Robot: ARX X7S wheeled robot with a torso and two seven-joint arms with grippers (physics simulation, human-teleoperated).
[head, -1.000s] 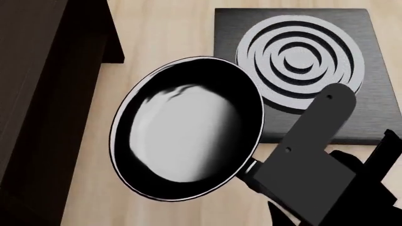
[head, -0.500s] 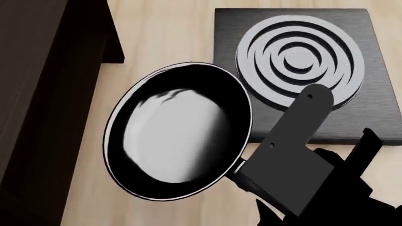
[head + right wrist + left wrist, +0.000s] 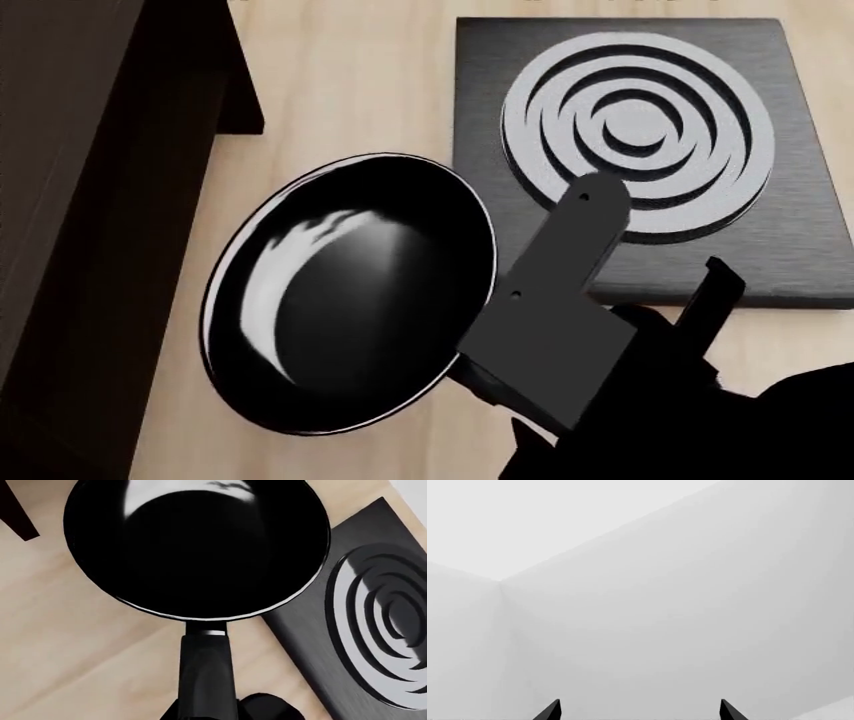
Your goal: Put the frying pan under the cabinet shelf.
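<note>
The frying pan [image 3: 350,300] hangs tilted above the wooden table, its glossy inside facing up and left. Its handle [image 3: 207,670] runs back into my right gripper [image 3: 207,712], which is shut on it. In the head view the right gripper [image 3: 507,390] is mostly hidden under the arm's dark bracket. The cabinet shelf [image 3: 94,200] fills the left side, a short gap from the pan's rim. One corner of the cabinet shelf [image 3: 17,515] shows beyond the pan [image 3: 200,545]. My left gripper [image 3: 639,712] is open, facing blank white walls, with nothing between its fingertips [image 3: 550,711].
A black square plate with pale concentric rings [image 3: 634,120] lies on the table right of the pan, partly under my right arm. The same ringed plate [image 3: 373,630] sits beside the handle. Light wood table [image 3: 347,90] shows between cabinet and plate.
My right arm has carried the pan leftward toward the cabinet shelf. The pan is tilted more steeply and its inside looks darker. The plate has not moved.
</note>
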